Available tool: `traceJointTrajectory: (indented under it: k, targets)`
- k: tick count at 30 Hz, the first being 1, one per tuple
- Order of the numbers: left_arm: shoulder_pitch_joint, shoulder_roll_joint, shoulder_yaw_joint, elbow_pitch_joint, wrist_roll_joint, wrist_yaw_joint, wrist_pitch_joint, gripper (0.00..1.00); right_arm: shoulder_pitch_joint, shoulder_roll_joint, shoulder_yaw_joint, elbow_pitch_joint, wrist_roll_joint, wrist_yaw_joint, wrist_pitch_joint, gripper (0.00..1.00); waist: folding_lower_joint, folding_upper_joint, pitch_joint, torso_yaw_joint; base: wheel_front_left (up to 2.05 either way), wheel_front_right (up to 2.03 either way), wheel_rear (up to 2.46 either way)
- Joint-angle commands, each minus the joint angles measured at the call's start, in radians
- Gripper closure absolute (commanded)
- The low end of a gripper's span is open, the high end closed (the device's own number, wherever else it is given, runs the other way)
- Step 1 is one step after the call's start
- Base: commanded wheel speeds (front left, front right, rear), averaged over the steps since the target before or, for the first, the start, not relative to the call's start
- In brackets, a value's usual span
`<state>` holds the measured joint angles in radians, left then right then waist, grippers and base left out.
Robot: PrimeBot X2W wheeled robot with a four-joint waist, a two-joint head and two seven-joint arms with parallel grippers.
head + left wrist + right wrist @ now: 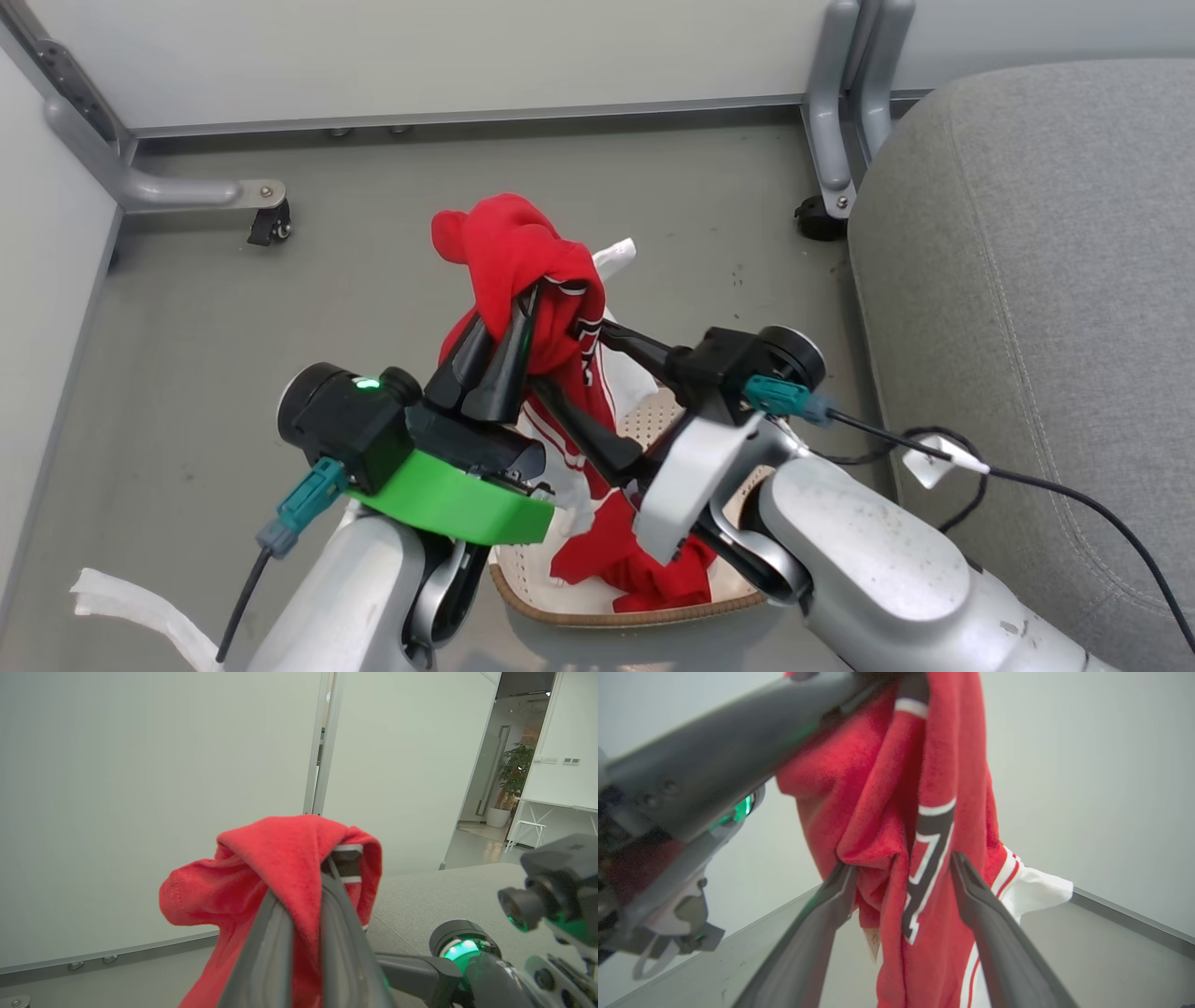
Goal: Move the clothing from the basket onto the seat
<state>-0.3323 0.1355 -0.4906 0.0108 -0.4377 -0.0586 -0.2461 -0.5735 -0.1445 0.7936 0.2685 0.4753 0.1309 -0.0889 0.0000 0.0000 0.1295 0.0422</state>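
Two dark fingers of the left gripper point(523, 315) are pinched together on a fold of the clothing point(509, 245), a red garment with white-striped trim and dark lettering, which hangs in a bunch directly above the basket point(607, 616). The right gripper point(901, 862) is spread, with one finger on either side of the hanging cloth, nearer the basket and not clamped. More red fabric point(644, 565) lies inside the basket; I cannot tell whether it is a second piece or the tail of the hanging one. The seat point(1027, 280) lies just beside the basket, on its right in the head view.

Such cloth looks light, limp and stretchy. It will likely sag, swing and drag from a single pinch, though it will not break. A thick gathered fold or the firmer striped hem seems the surest place to grip. A second hold lower down should keep the tail from catching the basket's rim.
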Motion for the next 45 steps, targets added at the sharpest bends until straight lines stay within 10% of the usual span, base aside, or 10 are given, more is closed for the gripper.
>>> traceJointTrajectory:
  k: [1,3,4,6,25,26,27,28,45]
  targets:
    - [-0.018,-0.004,-0.003,0.001,-0.005,-0.007,0.002,1.00,-0.027,0.006,0.014,0.026,0.004,0.000,-0.011,0.00,0.0000,0.0000,0.001,0.002,0.00,0.00,0.00]
    - [-0.020,-0.005,-0.007,0.003,-0.008,-0.007,0.002,1.00,-0.050,0.019,0.039,0.059,0.025,0.000,-0.019,0.00,0.0000,0.0000,0.001,0.004,0.00,0.00,0.00]
    - [-0.021,-0.006,-0.008,0.005,-0.009,-0.007,0.001,1.00,-0.063,0.022,0.048,0.076,0.031,0.000,-0.025,0.15,0.0000,0.0000,0.001,0.005,0.00,0.00,0.00]
    - [-0.021,-0.007,-0.010,0.007,-0.011,-0.006,0.001,1.00,-0.077,0.028,0.061,0.102,0.053,0.000,-0.035,1.00,0.0000,0.0000,0.000,0.007,0.00,0.00,0.00]
    - [-0.008,0.004,-0.013,0.010,-0.025,0.006,0.004,1.00,-0.136,0.026,0.125,0.201,0.121,0.000,-0.116,1.00,0.0000,0.0000,-0.007,0.006,0.00,0.00,0.00]
    - [-0.008,0.005,-0.013,0.009,-0.025,0.006,0.005,0.78,-0.136,0.025,0.124,0.203,0.123,0.000,-0.120,1.00,0.0000,0.0000,-0.007,0.006,0.00,0.00,0.00]
    - [-0.007,0.006,-0.013,0.008,-0.026,0.008,0.005,0.13,-0.137,0.024,0.123,0.205,0.123,0.000,-0.123,1.00,0.0000,0.0000,-0.008,0.006,0.00,0.00,0.00]
    - [-0.006,0.006,-0.014,0.007,-0.026,0.009,0.005,0.00,-0.137,0.021,0.118,0.207,0.120,0.000,-0.129,1.00,0.0000,0.0000,-0.009,0.006,0.00,0.00,0.00]
    - [0.084,0.107,-0.091,-0.011,0.039,0.008,0.106,0.00,-0.134,-0.003,0.039,0.235,0.076,0.000,-0.165,1.00,0.0000,0.0000,-0.008,0.007,0.00,0.00,0.00]
